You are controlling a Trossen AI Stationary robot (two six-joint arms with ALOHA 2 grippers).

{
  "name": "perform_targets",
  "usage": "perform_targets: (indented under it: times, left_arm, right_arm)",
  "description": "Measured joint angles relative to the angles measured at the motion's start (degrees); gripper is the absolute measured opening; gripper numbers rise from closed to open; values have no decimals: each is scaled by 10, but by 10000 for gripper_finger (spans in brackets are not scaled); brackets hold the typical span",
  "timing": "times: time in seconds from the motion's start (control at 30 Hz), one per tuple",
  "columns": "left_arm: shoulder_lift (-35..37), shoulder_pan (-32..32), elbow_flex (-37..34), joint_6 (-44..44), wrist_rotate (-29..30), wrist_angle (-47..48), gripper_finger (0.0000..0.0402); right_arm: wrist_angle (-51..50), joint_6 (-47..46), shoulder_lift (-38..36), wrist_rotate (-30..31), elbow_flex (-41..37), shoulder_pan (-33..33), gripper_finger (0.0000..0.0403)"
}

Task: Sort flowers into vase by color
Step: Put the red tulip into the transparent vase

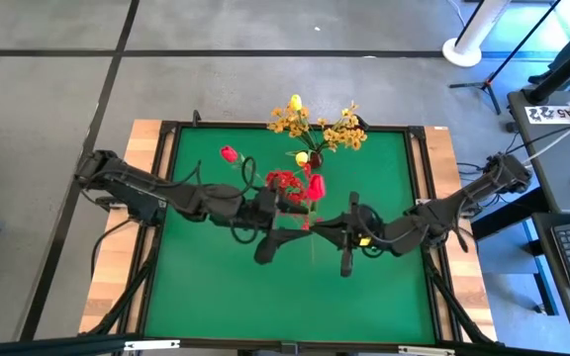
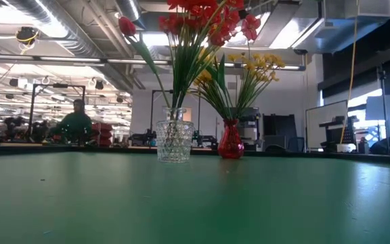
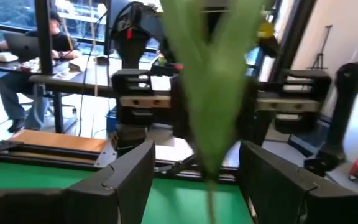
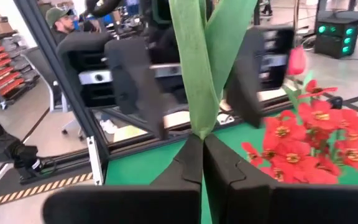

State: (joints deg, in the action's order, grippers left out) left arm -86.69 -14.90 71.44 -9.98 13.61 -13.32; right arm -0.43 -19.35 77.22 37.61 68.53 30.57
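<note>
Mid-bench, the right gripper is closed on a green stem with long leaves; its blossom is cut off in both wrist views. Facing it, the left gripper stands wide apart around the same stem, touching nothing. A clear glass vase holds red flowers, their tops cropped in the low view. A red vase nearer the far edge holds yellow flowers. No writing is legible.
</note>
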Motion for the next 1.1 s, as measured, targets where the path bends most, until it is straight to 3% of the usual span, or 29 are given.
perform_targets:
  times: [0.33,0.5,0.67,0.77,0.93,1.1]
  left_arm:
    - [-1,11,0,-4,1,-3,215]
    - [-1,11,0,-4,2,-9,144]
    - [-1,10,0,-5,-1,-18,31]
    - [-1,10,0,-4,0,-22,12]
    - [2,8,0,1,10,-21,5]
    - [42,-4,0,32,69,12,3]
  right_arm:
    - [-1,3,7,-12,0,0,0]
    - [-1,5,7,-10,0,0,0]
    - [1,6,7,-2,0,0,3]
    - [2,7,7,7,0,0,13]
    - [0,56,4,19,0,2,59]
    - [-16,80,-25,21,0,19,154]
